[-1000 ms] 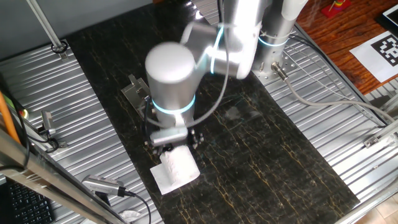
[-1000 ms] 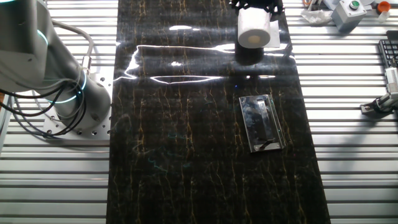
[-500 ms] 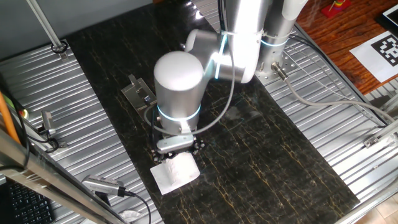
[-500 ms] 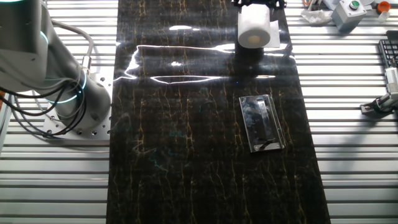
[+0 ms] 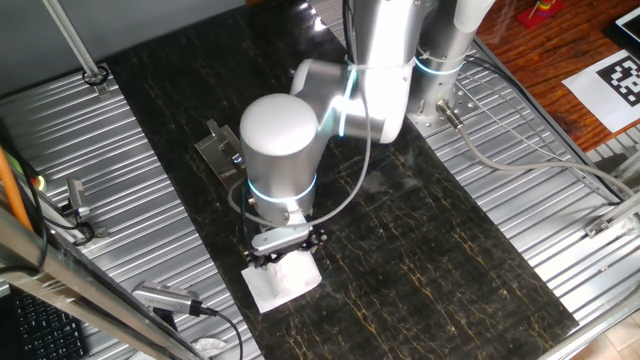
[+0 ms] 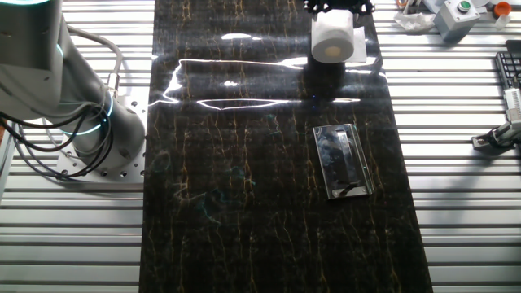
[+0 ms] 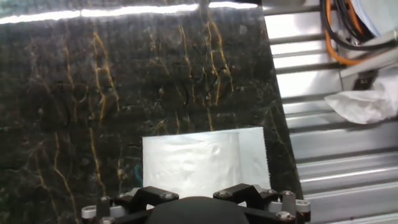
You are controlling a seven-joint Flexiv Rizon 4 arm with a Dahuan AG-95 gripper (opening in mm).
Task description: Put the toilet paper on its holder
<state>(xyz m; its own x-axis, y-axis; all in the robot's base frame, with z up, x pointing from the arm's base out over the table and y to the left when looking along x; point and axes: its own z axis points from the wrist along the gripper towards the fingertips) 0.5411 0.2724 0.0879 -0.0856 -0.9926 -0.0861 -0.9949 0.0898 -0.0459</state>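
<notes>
The toilet paper is a white roll lying on the dark marble-patterned mat near its front-left edge, with its loose sheet spread flat beside it. In the other fixed view the roll shows its open core. My gripper is low over the roll, one finger on each side, jaws spread wider than the roll. In the hand view the sheet lies just ahead of the fingers. The holder, a flat grey plate with a peg, lies on the mat apart from the roll and also shows behind the arm.
Ribbed metal table flanks the mat on both sides. The round silver robot base stands at the left. A grey box with a green button sits at the far right. Crumpled white tissue and orange cables lie off the mat's edge.
The arm has shifted and come lower over the roll, with the fingers still above it. The roll and the holder have stayed where they were.
</notes>
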